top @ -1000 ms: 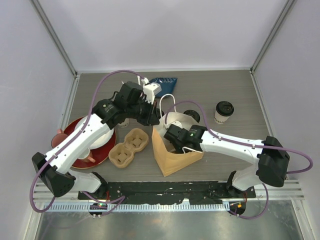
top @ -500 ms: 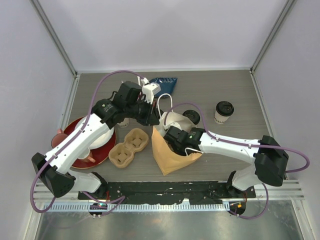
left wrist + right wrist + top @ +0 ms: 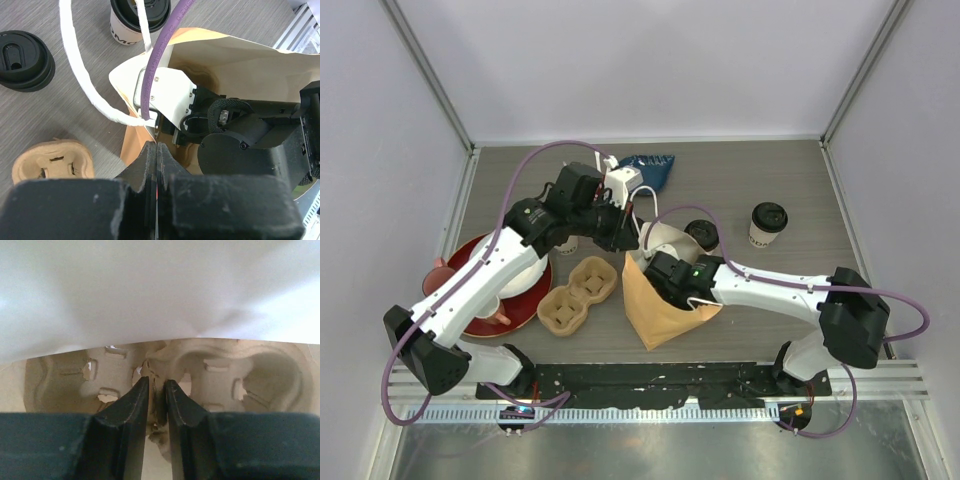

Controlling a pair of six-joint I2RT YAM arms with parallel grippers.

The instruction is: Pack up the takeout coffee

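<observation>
One carrier (image 3: 250, 372) sits in the bag (image 3: 655, 315), right hand (image 3: 157, 384) astride its ridge.

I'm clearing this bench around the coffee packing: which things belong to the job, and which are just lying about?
Job: paper bag, pulp carrier inside it, second carrier on the table, lidded cup behind the bag, lidded cup standing apart.
Lying about: red plate, blue object by the back wall.

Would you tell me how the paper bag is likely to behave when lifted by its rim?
The paper bag looks thin and creased, so probably floppy and light. Pinched at the rim by the left gripper, it may sag or tear under load.
</observation>
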